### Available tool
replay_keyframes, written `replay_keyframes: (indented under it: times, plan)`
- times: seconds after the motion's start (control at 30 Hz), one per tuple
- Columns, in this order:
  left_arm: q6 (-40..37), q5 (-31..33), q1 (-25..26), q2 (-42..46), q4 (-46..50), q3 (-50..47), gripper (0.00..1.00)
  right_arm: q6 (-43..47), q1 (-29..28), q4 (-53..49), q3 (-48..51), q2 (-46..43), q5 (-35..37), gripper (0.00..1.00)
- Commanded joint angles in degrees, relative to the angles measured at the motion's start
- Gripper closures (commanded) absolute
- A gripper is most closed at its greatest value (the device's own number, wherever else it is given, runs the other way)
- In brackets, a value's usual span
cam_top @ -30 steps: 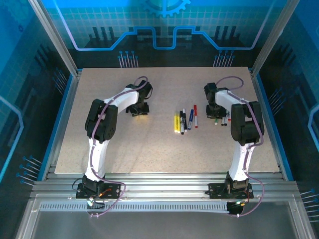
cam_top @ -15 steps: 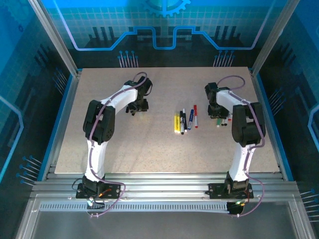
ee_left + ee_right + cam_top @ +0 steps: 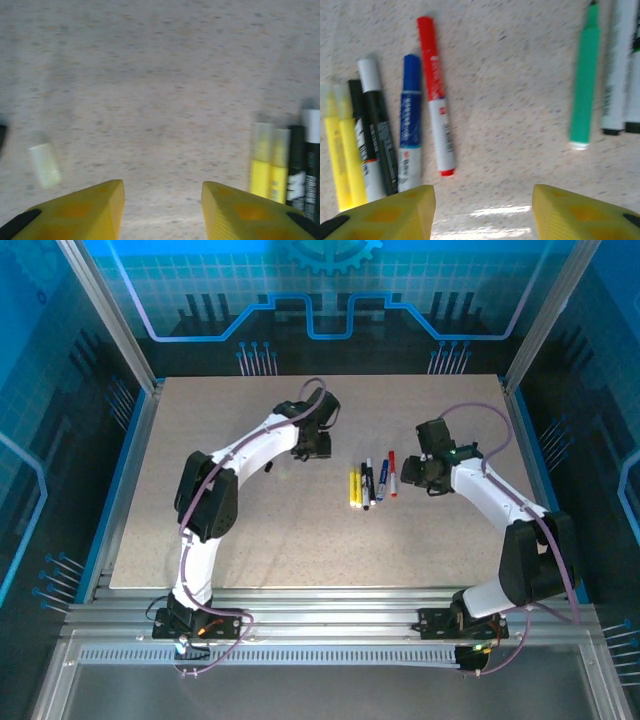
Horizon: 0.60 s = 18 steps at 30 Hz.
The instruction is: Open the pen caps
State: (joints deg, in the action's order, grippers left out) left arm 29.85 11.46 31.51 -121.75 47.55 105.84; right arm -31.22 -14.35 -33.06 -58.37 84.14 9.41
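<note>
We see the pens (image 3: 372,483) lying in a row mid-frame on the surface (image 3: 241,535), the blue one with its cap (image 3: 411,72) on. The left gripper (image 3: 162,200) hangs to their left, jaws wide and empty. The right gripper (image 3: 484,205) hangs near the red pen (image 3: 440,135), jaws wide too.

I can read nothing from here: the small print on the pens (image 3: 410,120) beyond the fingers (image 3: 395,210) of my right gripper (image 3: 483,200) is blurred.
</note>
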Motion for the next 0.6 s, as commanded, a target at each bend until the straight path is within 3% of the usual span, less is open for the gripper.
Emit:
replay_keyframes:
  times: [0.0,0.57]
  plan:
    - [1.26,-2.41,1.85,-3.90,0.09,3.21,0.55,-2.53,-1.68,3.00,1.83,-1.34,-4.70,0.45]
    - [2.43,-5.63,5.67,-12.76,0.81,9.38,0.55,-3.58,-2.54,4.78,3.70,0.37,-6.57,0.46]
